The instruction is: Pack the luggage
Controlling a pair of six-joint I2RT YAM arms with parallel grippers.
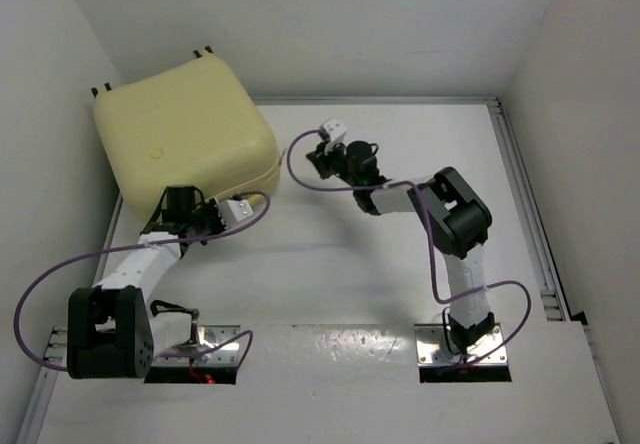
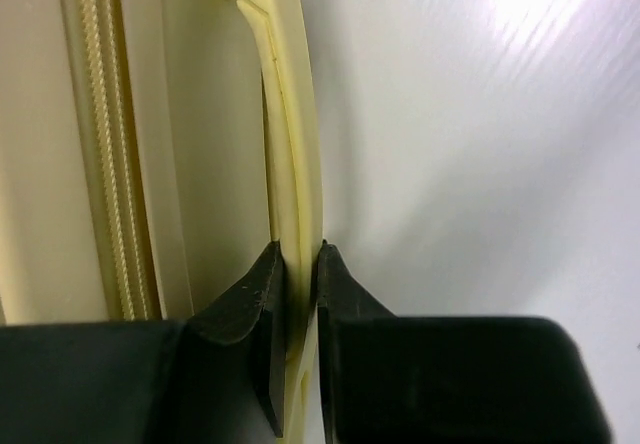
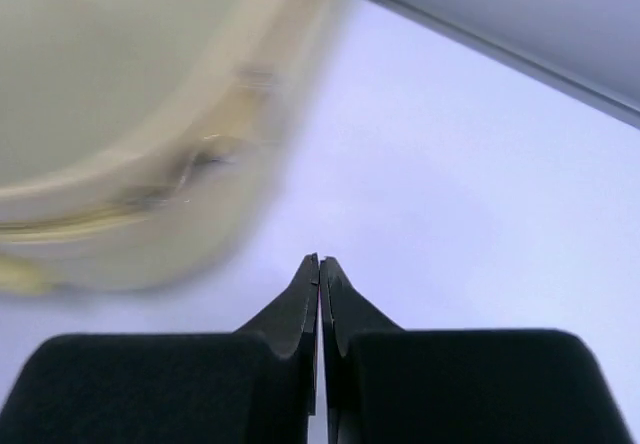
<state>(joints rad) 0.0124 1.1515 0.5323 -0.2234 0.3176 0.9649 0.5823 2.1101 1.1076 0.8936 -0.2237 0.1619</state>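
Note:
The luggage (image 1: pixel 185 129), a pale cream-yellow hard-shell suitcase, lies shut at the back left, with small black wheels along its far edge. My left gripper (image 1: pixel 222 207) is at the middle of its near side. In the left wrist view it (image 2: pixel 300 254) is shut on a thin cream strap (image 2: pixel 290 144) that runs along the suitcase's side, next to the zipper (image 2: pixel 105 144). My right gripper (image 1: pixel 316 156) hovers just right of the suitcase. In the right wrist view it (image 3: pixel 320 261) is shut and empty over the white table, with the suitcase (image 3: pixel 120 114) blurred at the upper left.
White walls close the table in on the left, back and right. A metal rail (image 1: pixel 525 214) runs along the right edge. Purple cables (image 1: pixel 300 179) loop from both arms. The arm bases (image 1: pixel 330 349) stand at the near edge.

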